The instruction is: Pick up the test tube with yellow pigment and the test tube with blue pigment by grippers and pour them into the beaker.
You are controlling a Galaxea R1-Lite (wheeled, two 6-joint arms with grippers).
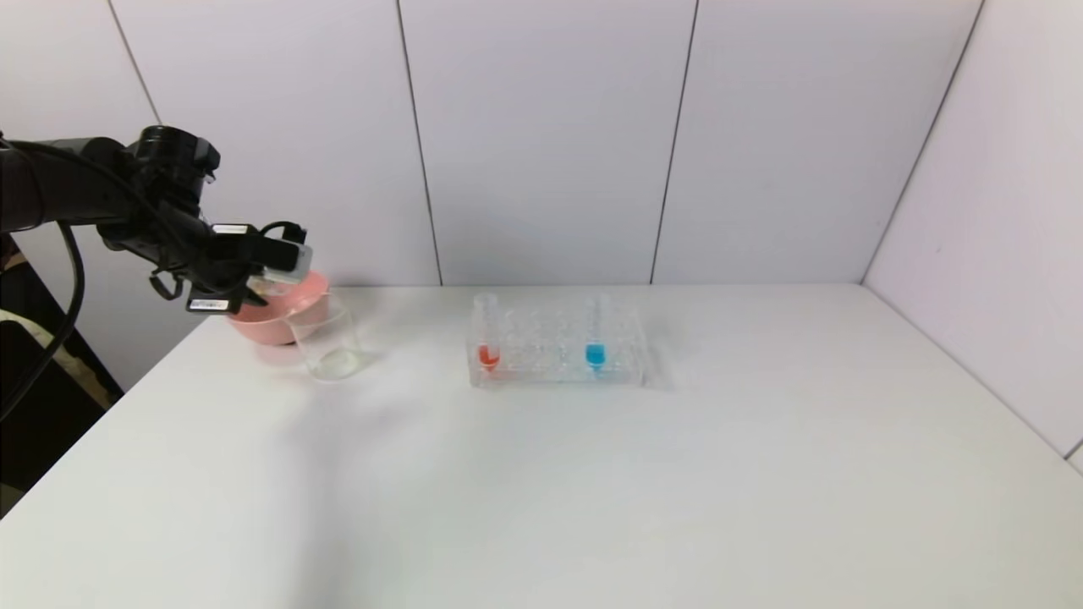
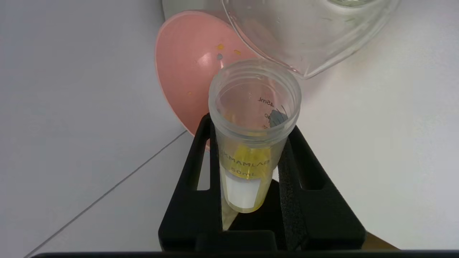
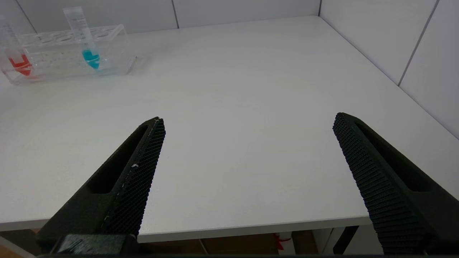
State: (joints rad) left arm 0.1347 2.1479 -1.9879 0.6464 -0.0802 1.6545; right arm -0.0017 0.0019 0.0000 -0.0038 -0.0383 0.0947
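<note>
White table [image 1: 592,474] bearing pink bowl [image 1: 283,317], beaker [image 1: 330,342] seemingly touching it, and clear tube rack [image 1: 558,351] well apart.

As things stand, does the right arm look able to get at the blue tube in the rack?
Probably yes. The right gripper is open near the table's front edge, with bare table between it and the test tube with blue pigment, which stands upright in the rack. The left gripper is off by the beaker.

Clear plastic test tube with yellow pigment [image 2: 251,143] tipped, mouth toward clear glass beaker [image 1: 326,342]; yellow liquid inside. Clear test tube with blue pigment [image 1: 596,338] upright in rack on counter [image 1: 541,491], well apart from beaker.
</note>
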